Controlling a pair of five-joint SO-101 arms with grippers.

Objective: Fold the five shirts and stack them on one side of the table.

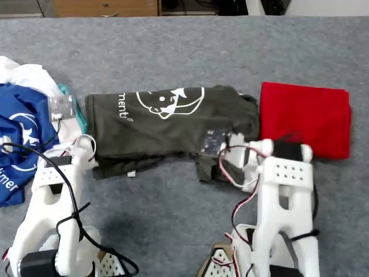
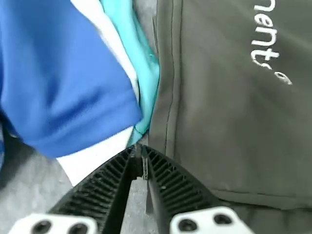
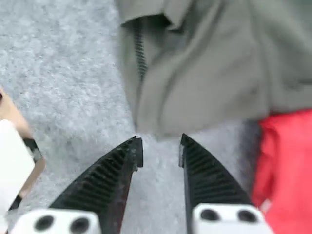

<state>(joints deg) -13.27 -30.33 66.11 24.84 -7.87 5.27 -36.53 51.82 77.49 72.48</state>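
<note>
shirts: five on the grey surface (image 1: 173,52)
olive shirt (image 1: 167,124): one, part-folded, centre
red shirt (image 1: 305,118): one, folded, just beside it
heap: blue shirt (image 1: 17,138), white shirt (image 1: 26,74), teal shirt (image 2: 146,73), one each
left jaws: closed at the olive shirt's edge
right jaws: open, by its hem

Bright, even light (only soft, faint shadows)

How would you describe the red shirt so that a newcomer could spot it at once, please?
On the grey table, look near the right gripper. Beside the dark olive shirt lies the red shirt, the only red one, folded into a neat rectangle.
</note>
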